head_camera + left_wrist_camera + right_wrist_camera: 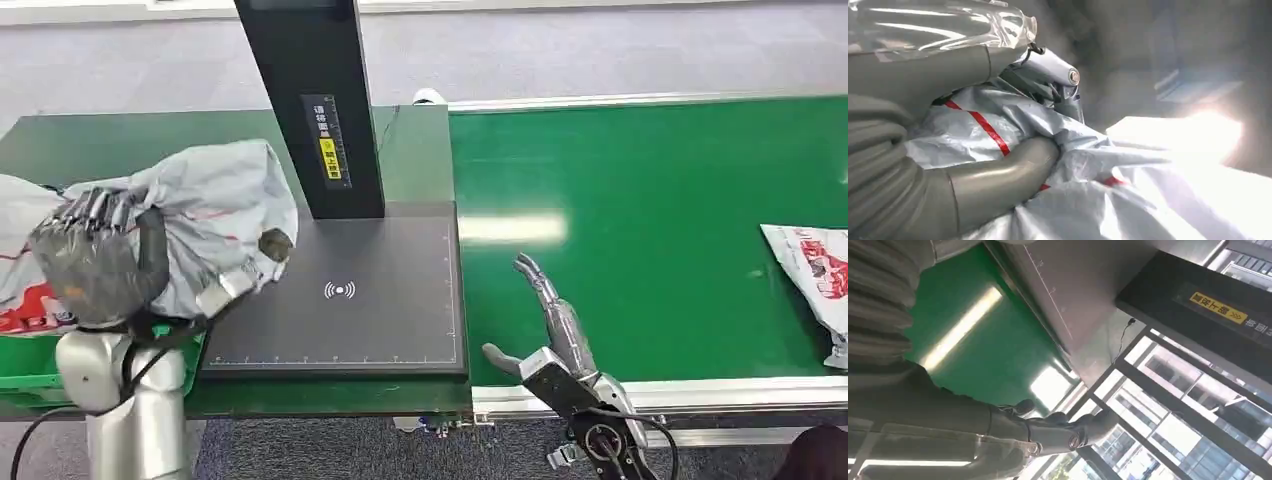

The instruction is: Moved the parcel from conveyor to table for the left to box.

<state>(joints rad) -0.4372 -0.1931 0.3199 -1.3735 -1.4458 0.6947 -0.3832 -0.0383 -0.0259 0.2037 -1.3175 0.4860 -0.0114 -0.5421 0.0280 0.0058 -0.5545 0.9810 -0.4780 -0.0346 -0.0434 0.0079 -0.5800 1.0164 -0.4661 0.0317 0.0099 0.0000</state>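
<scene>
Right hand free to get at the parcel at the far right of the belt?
Probably yes. The right hand is open and empty over the green belt, and bare belt lies between it and the white-and-red parcel. The parcel runs off the frame edge, so reach is uncertain.

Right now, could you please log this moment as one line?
left hand: holds grey parcel | right hand: open above green conveyor | second parcel: on conveyor

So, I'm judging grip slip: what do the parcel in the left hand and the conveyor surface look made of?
Parcel: thin grey plastic film with red print, crinkled and glossy, probably a poly mailer. The left hand grips it. Conveyor belt: smooth green sheet, likely rubber or PVC, reflecting a ceiling light.
</scene>
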